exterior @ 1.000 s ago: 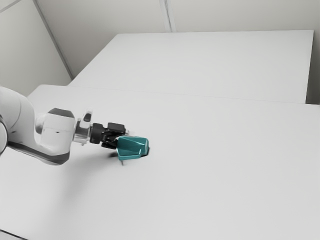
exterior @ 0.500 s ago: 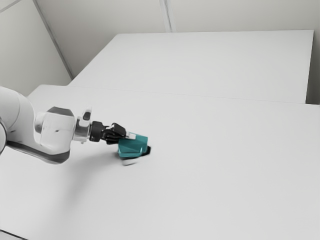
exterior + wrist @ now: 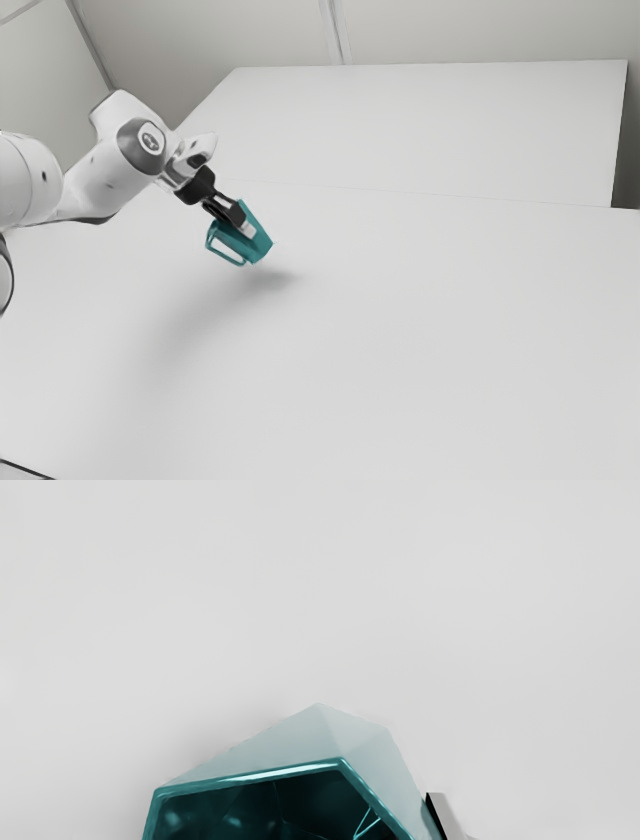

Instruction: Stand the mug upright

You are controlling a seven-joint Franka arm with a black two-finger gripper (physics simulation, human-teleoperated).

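The teal, angular mug [image 3: 261,241] is held tilted above the table, with its handle loop toward the exterior view's lower left. My gripper [image 3: 247,229] reaches down at a slant and is shut on the mug's body, a pale fingertip against its near side. From the wrist camera, the mug [image 3: 300,762] has its dark open mouth turned toward my hand, its faceted wall narrowing away. One fingertip of the gripper [image 3: 441,815] lies along the wall; the other is hidden.
A broad white table [image 3: 420,330] lies beneath the mug, which casts a soft shadow on it. Behind stands another white surface [image 3: 430,125], with pale walls beyond.
My hand has risen and swung from nearly level to a downward slant. The mug has left the table with it, moving up and toward the exterior view's left, and has turned so its handle shows.
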